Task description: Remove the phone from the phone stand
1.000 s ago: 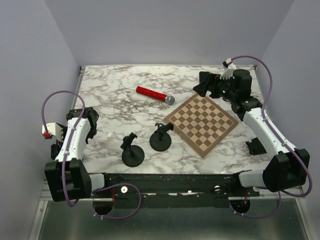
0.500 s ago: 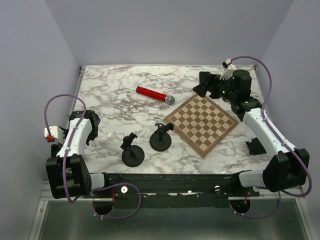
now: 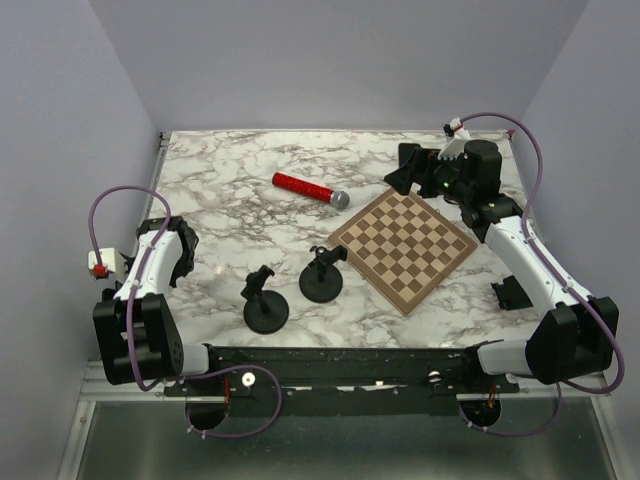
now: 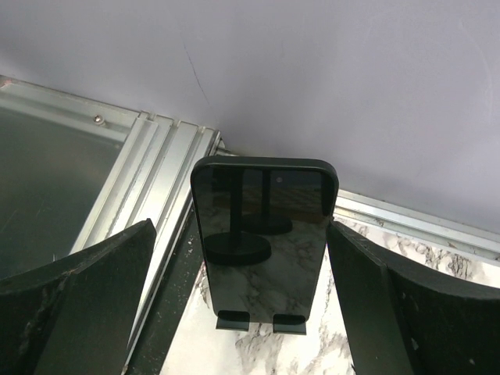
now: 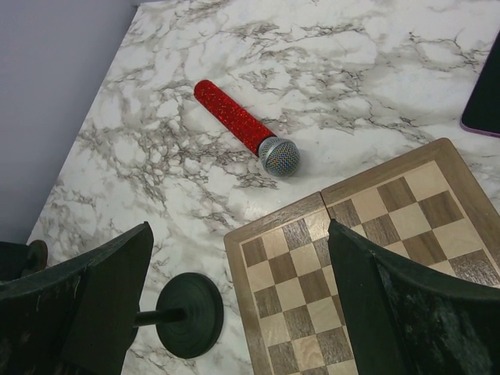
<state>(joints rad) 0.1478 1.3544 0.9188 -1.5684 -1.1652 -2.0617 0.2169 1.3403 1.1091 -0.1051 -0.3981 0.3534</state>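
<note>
Marble table (image 3: pixel 220 165), holding:
- red microphone (image 3: pixel 310 189), lying far-centre
- chessboard (image 3: pixel 405 248) (set diamond-wise)
- black stand (image 3: pixel 266 300)
- second stand (image 3: pixel 322 273), just right of it

Left gripper (image 3: pixel 184 250) sits at the left edge. Right gripper (image 3: pixel 398 168), fingers spread, is beyond the chessboard's far corner.

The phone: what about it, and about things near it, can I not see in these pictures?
- Left wrist view: the phone hides its own support; only two small tabs show at its foot.
- Top view: the left arm covers the phone, so where it stands does not show.
- Right wrist view: a dark flat thing is cut off by the right edge; what it is cannot be told.
</note>
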